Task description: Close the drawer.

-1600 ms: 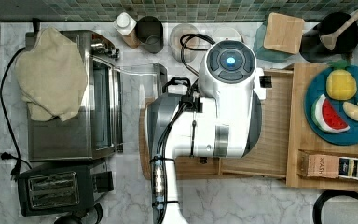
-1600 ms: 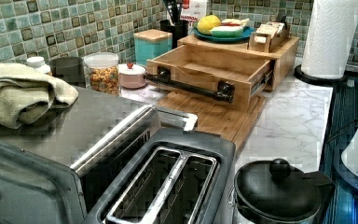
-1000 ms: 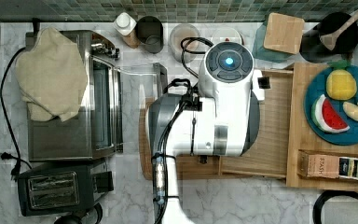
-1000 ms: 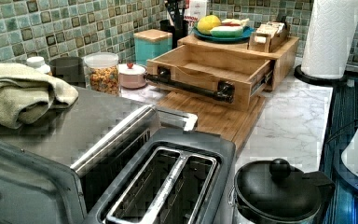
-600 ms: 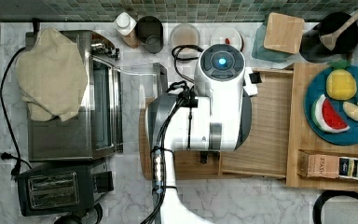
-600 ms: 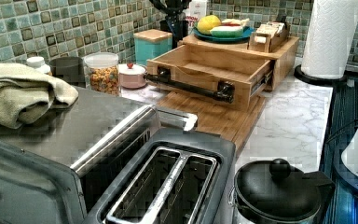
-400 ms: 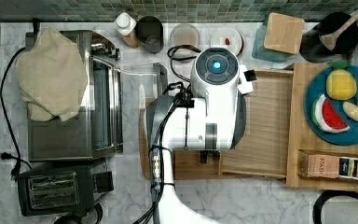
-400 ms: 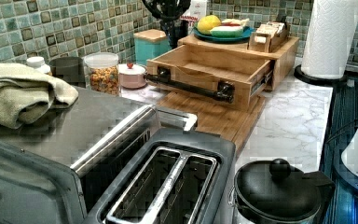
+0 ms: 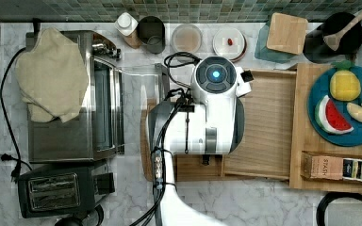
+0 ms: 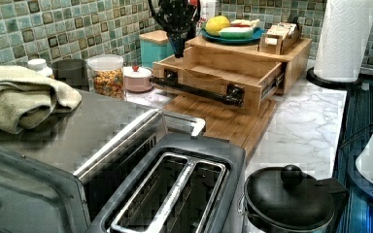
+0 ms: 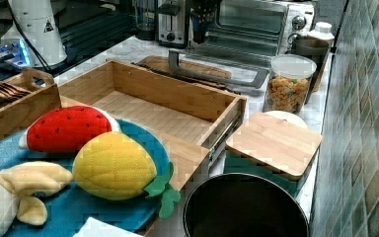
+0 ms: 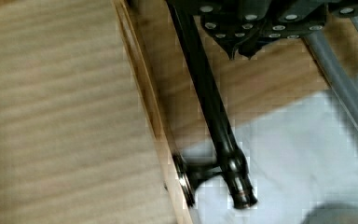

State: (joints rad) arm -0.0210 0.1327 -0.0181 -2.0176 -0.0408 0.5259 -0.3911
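The drawer point(image 10: 218, 73) looks light, stiff and on rails; push its black bar handle point(image 12: 212, 116). The gripper point(image 10: 177, 46) hangs above, fingers seemingly pressed together.

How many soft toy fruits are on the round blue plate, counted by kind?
Red plush watermelon slice: 1
Yellow plush fruit with green leaves: 1
Pale yellow plush banana: 1
Total on the round blue plate: 3
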